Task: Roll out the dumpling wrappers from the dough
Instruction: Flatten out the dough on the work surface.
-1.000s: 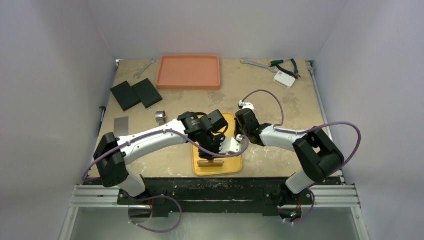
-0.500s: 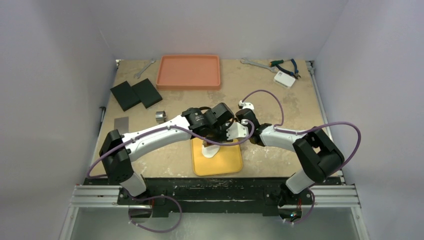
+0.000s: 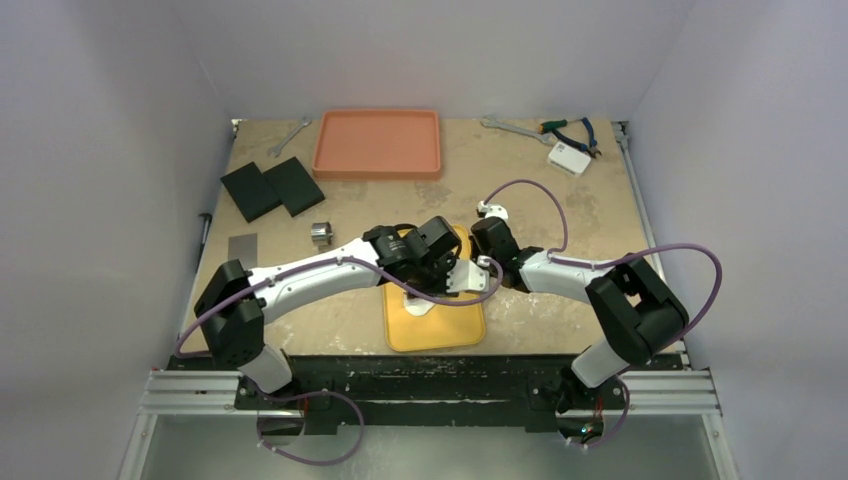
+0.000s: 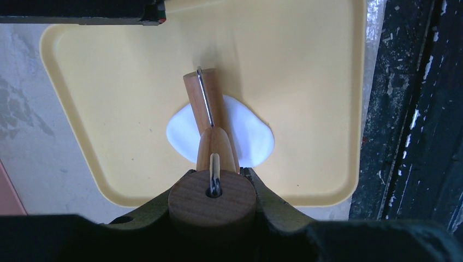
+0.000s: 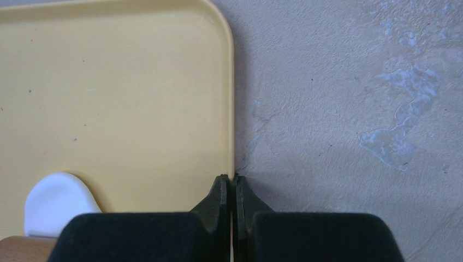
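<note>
From above, the left gripper has drawn back a little toward the near side of the flat yellow plastic tray since half a second ago. A second ago it was at the tray's near end with the pin in plain sight. The flat, roughly round white dough piece that it covered then now shows just in front of it, on the left half of the tray. The right gripper has kept its place at the tray's far right corner. Beyond the tray's far edge lies a rectangular orange plastic tray, and off the far left corner stands a small metal ring cutter. In the left wrist view the left gripper pinches the round end of a wooden rolling pin between its jaws. The pin runs away from the camera and lies on the dough piece, which sits toward the near side of the yellow tray. In the right wrist view the right gripper has its jaws pressed together, tips meeting the right rim of the yellow tray. Whether they nip the rim cannot be told. The dough piece shows inside the tray at lower left.
</note>
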`<state>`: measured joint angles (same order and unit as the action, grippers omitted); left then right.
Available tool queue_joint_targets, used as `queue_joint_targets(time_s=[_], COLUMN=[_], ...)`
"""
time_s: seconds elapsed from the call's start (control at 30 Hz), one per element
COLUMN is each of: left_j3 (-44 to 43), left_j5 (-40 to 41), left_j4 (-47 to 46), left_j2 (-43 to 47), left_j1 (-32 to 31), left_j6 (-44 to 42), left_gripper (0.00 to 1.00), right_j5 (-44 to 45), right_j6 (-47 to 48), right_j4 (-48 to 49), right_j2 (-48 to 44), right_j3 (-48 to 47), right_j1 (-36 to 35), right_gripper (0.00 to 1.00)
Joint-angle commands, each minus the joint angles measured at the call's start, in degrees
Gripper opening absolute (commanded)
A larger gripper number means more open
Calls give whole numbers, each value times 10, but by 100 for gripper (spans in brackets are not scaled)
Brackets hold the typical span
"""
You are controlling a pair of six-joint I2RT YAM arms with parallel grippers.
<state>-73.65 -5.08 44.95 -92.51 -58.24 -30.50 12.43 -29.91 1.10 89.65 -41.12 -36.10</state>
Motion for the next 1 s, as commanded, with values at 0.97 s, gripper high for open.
queue_joint_targets(time_s=[0.97], left_j3=[87], left_j5=[-178], left_j4=[185], left_j2=[-1], left_j1=[-14], left_j6=[-143], left_gripper=[0], right_j5=[2], right_j6=[9], right_j4=[-10], right_j2=[9], right_j3=[-3], right_j1=[-1], right_gripper=[0])
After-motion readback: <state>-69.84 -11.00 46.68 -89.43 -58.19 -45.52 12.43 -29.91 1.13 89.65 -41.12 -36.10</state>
